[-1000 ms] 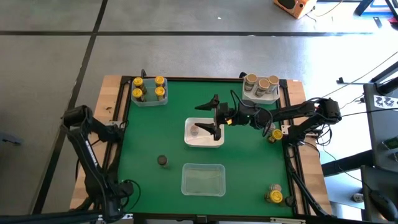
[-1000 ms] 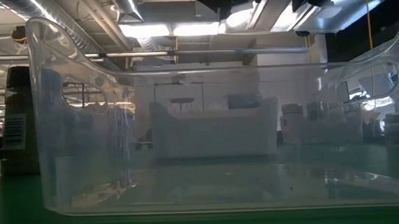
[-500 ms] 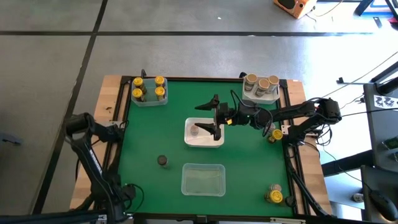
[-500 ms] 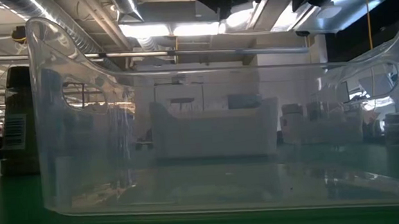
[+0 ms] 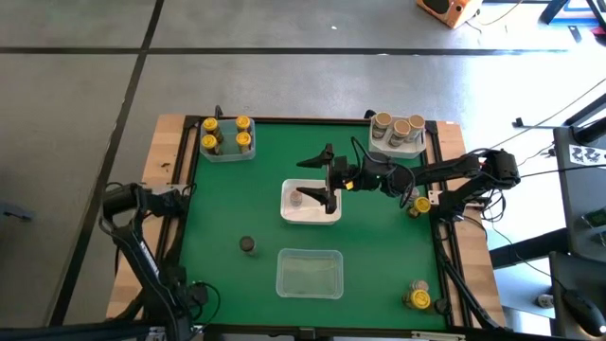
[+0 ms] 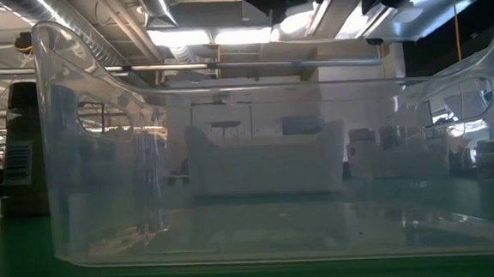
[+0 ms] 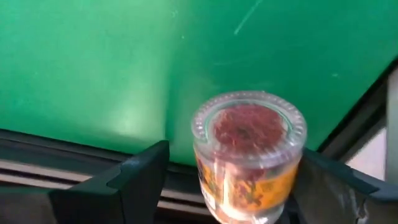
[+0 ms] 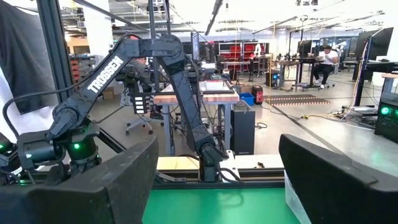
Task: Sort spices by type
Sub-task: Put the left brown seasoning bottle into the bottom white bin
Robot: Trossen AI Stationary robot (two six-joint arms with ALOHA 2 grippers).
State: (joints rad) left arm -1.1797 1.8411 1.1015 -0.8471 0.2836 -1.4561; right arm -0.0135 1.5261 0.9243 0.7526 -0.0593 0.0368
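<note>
My left gripper point(image 7: 233, 186) is over the table's near left corner point(image 5: 194, 292), pointing steeply down. It is open around a spice jar point(image 7: 249, 149) with red-brown contents and an orange-yellow label. My right gripper point(image 5: 325, 177) hangs open and level above the white bin point(image 5: 311, 216), which holds one jar point(image 5: 296, 199). Nothing is between its fingers point(image 8: 214, 180). A dark-lidded jar point(image 5: 247, 244) stands on the green mat. Yellow-lidded jars point(image 5: 225, 137) fill the far left bin, and tan-lidded jars point(image 5: 398, 128) fill the far right bin. My left gripper has the jar between its two open fingers, one on each side of the jar's labelled wall point(image 7: 297, 177). The fingers come from above, slanting steeply down. The jar stands on the table, its clear bottom point(image 7: 249, 124) turned up. The lid end is hidden low between the fingers.
A clear bin point(image 5: 309, 273) stands near the front centre and fills the low view point(image 6: 268, 197). Yellow-lidded jars stand at the right edge point(image 5: 418, 204) and in the near right corner point(image 5: 417, 298). The table's black frame point(image 7: 74, 158) runs just under the jar.
My left arm has folded lower, and its gripper has sunk toward the table's near left corner with its fingers open around the jar. The right arm has kept still.
</note>
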